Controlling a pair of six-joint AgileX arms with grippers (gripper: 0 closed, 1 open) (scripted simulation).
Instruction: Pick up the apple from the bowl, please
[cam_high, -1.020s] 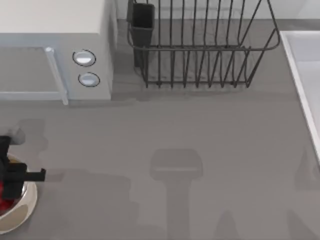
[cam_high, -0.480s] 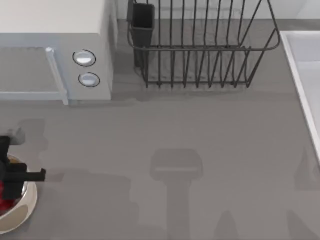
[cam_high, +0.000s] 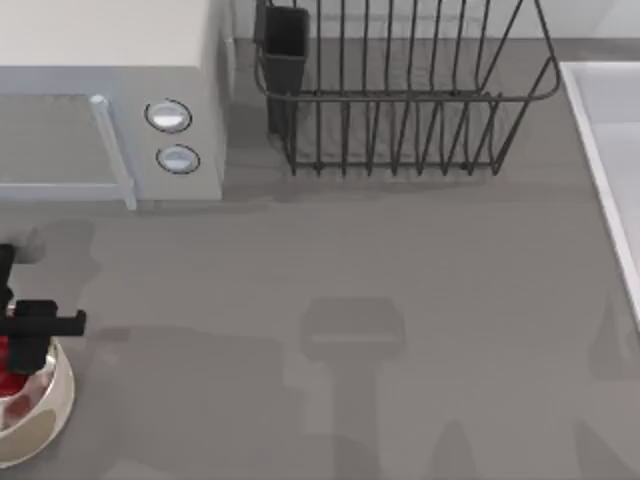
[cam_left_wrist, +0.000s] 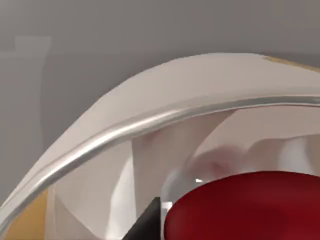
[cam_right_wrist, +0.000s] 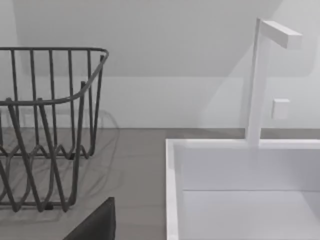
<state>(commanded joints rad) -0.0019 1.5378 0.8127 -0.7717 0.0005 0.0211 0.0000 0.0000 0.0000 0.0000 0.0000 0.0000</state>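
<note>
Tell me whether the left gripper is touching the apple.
Cannot tell. The top view has the left gripper over the apple in the bowl; neither it nor the left wrist view shows plain contact.

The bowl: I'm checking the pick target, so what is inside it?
Inside the bowl sits a red apple, seen close in the left wrist view. From above, the left gripper covers most of the apple, so the bowl's floor beneath stays hidden.

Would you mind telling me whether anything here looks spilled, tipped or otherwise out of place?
Nothing stands out. The bowl sits upright at the table's left edge with the apple inside and the left gripper over it. The dish rack and microwave stand square.
</note>
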